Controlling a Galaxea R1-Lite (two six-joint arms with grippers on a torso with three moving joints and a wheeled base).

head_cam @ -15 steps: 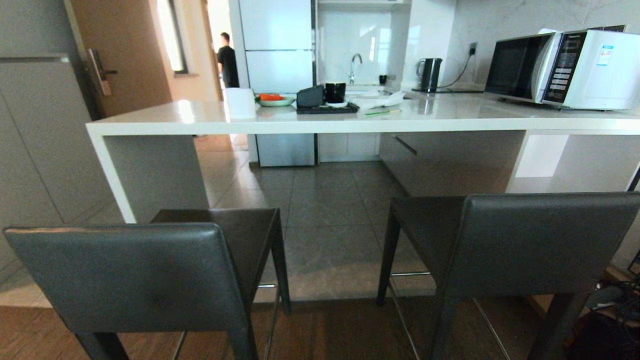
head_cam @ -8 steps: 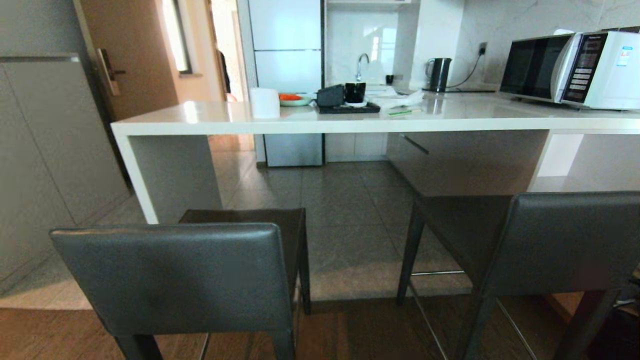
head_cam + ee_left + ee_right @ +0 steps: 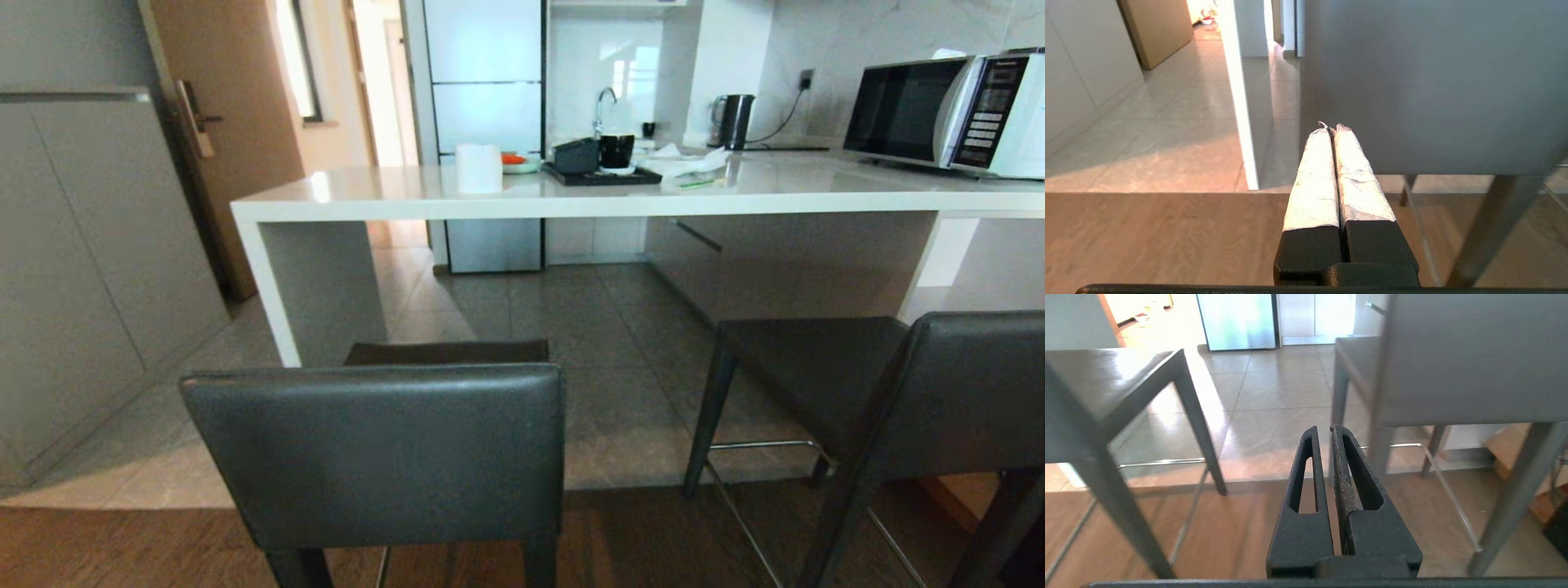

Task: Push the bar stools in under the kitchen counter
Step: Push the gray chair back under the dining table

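Two bar stools [image 3: 384, 449] out from kitchen counter [image 3: 571, 200].
Left gripper [image 3: 1331, 128] and right gripper [image 3: 1323, 430] pressed together, empty, behind stools.

Right gripper [image 3: 1324, 430] seen closed, empty, between two bar stools: left stool [image 3: 1106, 396], right stool [image 3: 1461, 363]; tiled floor [image 3: 1274, 392] beyond.

From the head view I can't see either arm. The right bar stool [image 3: 898, 392] runs off the frame's right edge, as does the microwave [image 3: 947, 110]. The left bar stool [image 3: 384, 449] loses its legs at the bottom edge.
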